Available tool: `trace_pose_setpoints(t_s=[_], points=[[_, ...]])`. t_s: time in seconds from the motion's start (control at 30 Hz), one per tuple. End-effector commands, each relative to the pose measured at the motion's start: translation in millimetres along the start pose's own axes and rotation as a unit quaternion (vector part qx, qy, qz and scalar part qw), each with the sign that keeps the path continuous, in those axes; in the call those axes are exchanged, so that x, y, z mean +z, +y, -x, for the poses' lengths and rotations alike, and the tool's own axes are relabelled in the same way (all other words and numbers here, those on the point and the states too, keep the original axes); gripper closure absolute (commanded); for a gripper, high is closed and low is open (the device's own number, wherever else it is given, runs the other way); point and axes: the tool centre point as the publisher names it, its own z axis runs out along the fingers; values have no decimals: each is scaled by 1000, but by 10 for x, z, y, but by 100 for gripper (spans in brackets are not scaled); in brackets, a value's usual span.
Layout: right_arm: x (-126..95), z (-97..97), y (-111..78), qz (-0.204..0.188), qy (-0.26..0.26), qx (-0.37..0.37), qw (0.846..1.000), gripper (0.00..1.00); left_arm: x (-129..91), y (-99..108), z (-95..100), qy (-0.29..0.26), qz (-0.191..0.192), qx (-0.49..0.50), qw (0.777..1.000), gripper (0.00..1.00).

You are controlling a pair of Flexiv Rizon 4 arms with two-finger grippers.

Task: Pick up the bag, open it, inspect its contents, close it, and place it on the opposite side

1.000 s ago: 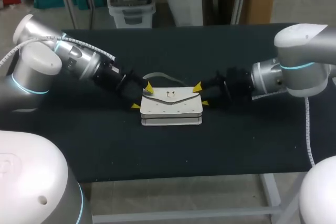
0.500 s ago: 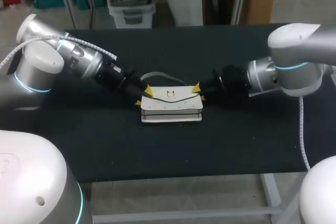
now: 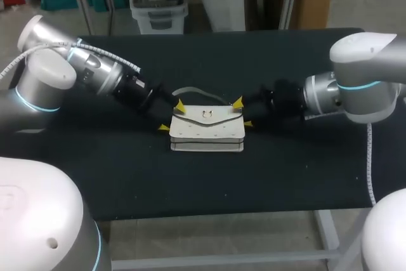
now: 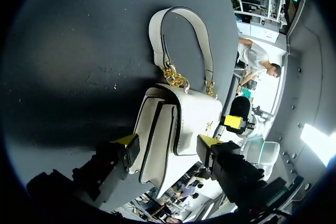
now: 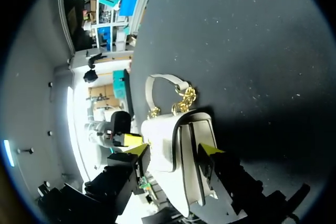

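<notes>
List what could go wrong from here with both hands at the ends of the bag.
One: the left hand and right hand sit at opposite ends of the bag; an uneven lift could tilt or drop it. Two: the handle and its gold chain lie loose behind the bag and might snag a hand.

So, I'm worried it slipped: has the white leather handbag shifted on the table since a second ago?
No. The white leather handbag lies at the same spot as before, judged against the front edge of the black table.
</notes>
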Motion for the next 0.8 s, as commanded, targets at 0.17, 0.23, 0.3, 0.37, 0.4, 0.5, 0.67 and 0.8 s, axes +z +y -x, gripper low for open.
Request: trace_pose_setpoints(t_s=[0.17, 0.23, 0.3, 0.37, 0.4, 0.5, 0.67, 0.8], points=[[-200, -53, -111, -2, 4, -3, 1000, 0, -88, 136, 4, -15, -16, -9, 1000, 0], [-247, -83, -143, -3, 5, -6, 1000, 0, -110, 154, 2, -18, -18, -11, 1000, 0], [-292, -120, -182, -3, 6, -13, 1000, 0, -124, 169, -3, -23, -22, -13, 999, 0], [-321, -154, -224, -4, 9, -22, 1000, 0, -134, 183, -9, -24, -22, -13, 999, 0], [-328, -174, -246, -3, 10, -28, 1000, 0, -140, 187, -10, -25, -23, -13, 999, 0], [-300, -213, -306, -9, 6, -45, 999, 0, -163, 190, -5, -29, -25, -14, 999, 0], [-209, -133, -370, -22, -5, -48, 999, 30, -236, 203, -1, -36, -30, -15, 999, 0], [-173, -64, -388, -26, -8, -48, 998, 45, -303, 206, 6, -42, -34, -17, 998, 0]])
